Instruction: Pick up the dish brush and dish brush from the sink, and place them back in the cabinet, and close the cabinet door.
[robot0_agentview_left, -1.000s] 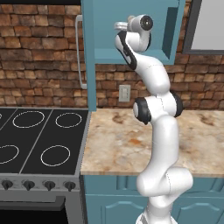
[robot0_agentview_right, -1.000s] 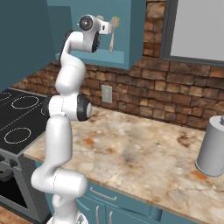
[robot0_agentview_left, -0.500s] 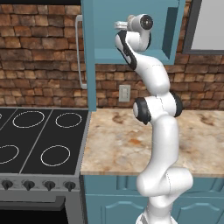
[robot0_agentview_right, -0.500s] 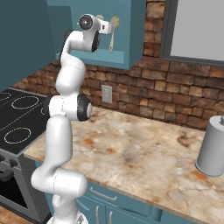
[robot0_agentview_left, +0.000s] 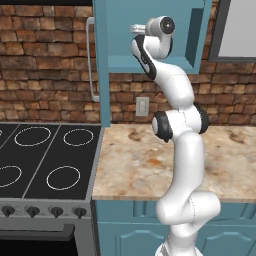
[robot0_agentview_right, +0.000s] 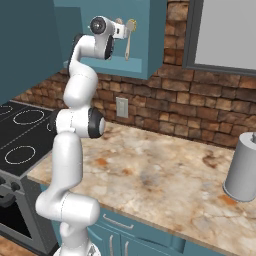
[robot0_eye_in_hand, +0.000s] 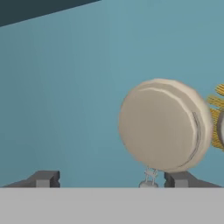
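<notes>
My arm reaches up into the open teal cabinet (robot0_agentview_left: 197, 47). A dish brush (robot0_agentview_right: 129, 39) with a round beige head and a pale handle hangs upright in front of the cabinet's light blue back wall. In the hand view its head (robot0_eye_in_hand: 164, 124) is large and close, with yellow bristles at the right edge, and its stem stands by the right fingertip (robot0_eye_in_hand: 186, 178). The gripper (robot0_eye_in_hand: 113, 179) is open, its fingertips wide apart; I see it again beside the brush (robot0_agentview_right: 122, 31). The cabinet door (robot0_agentview_left: 102, 60) stands swung open to the left, its silver handle (robot0_agentview_left: 90, 55) facing out. The sink is out of view.
A black stovetop (robot0_agentview_left: 45, 160) lies at the lower left beside the marble counter (robot0_agentview_left: 135, 165). On the counter's right end stands a grey canister (robot0_agentview_right: 242, 167). A wall outlet (robot0_agentview_left: 142, 106) sits on the brick wall, and a dark-framed panel (robot0_agentview_right: 225, 30) hangs to the right of the cabinet.
The gripper's jaws have stayed open by the brush's handle. The arm and the brush have hardly moved.
</notes>
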